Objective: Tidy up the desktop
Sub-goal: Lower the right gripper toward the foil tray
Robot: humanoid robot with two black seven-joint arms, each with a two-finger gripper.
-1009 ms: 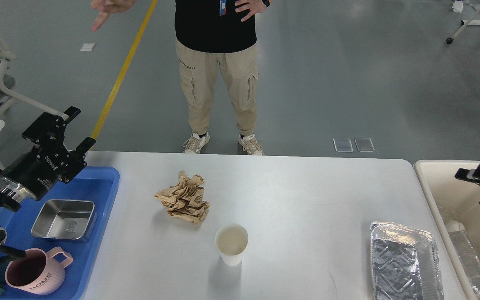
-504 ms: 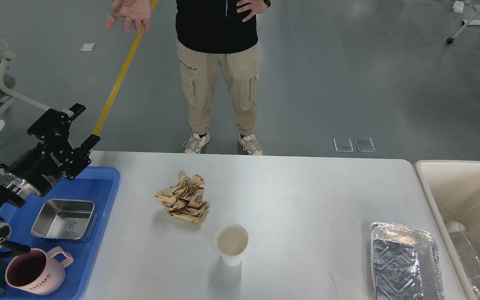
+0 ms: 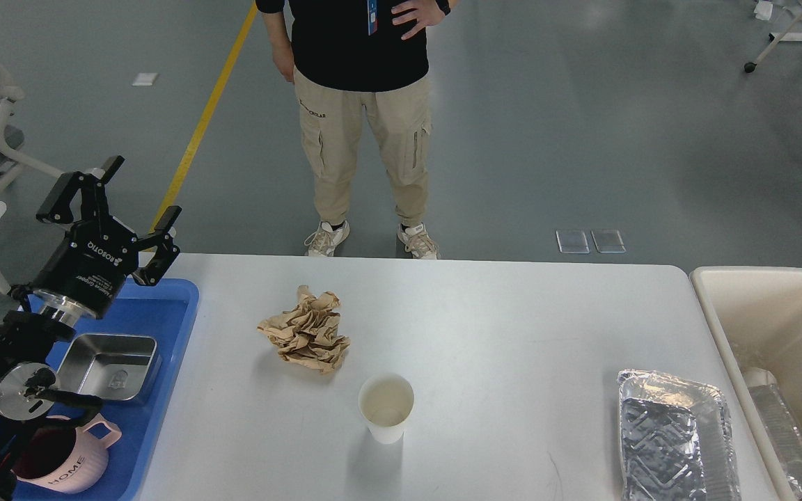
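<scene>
**Left jaws spread above the tray**

Nearest on the white bench lie a foil container at right and a paper cup at centre, with crumpled brown paper just beyond. Left, a blue tray holds a pink mug and steel pan. The left gripper hangs above the tray's far end, jaws spread, empty.
</scene>
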